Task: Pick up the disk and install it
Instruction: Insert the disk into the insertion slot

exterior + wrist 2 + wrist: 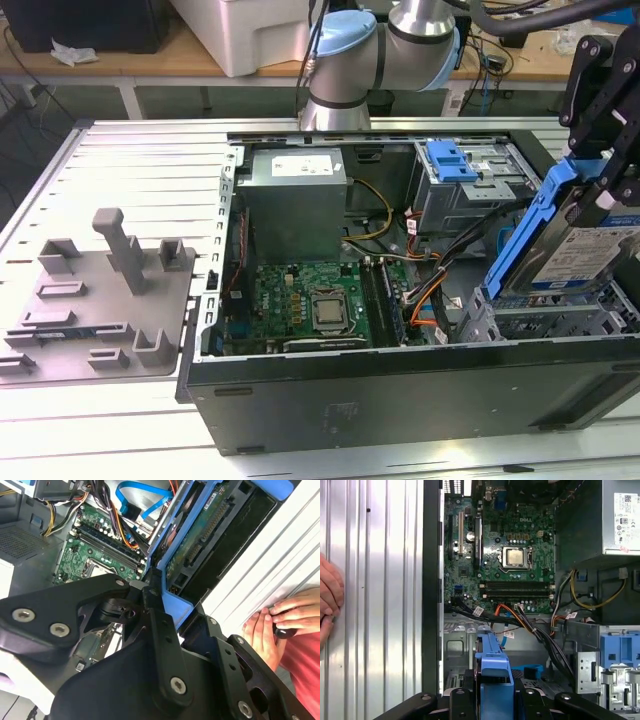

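Disk (585, 250), silver in its blue carrier frame (493, 672), hangs tilted on edge in the gripper (603, 180), whose black fingers (159, 625) are clamped on the frame's end. Its far side runs off the exterior view's right. Below lies the open computer case (400, 395), with motherboard (310, 300) and power supply (295, 190). A person's hand (277, 625), partly cut off, rests on the ribbed table (380, 605) beside the case.

I work in a robotics lab: an opened computer case (400, 400) lies on a slotted metal table (150, 170); beside it, a grey moulded fixture (100, 300); behind it, wooden benches (130, 62) with cables (490, 62).
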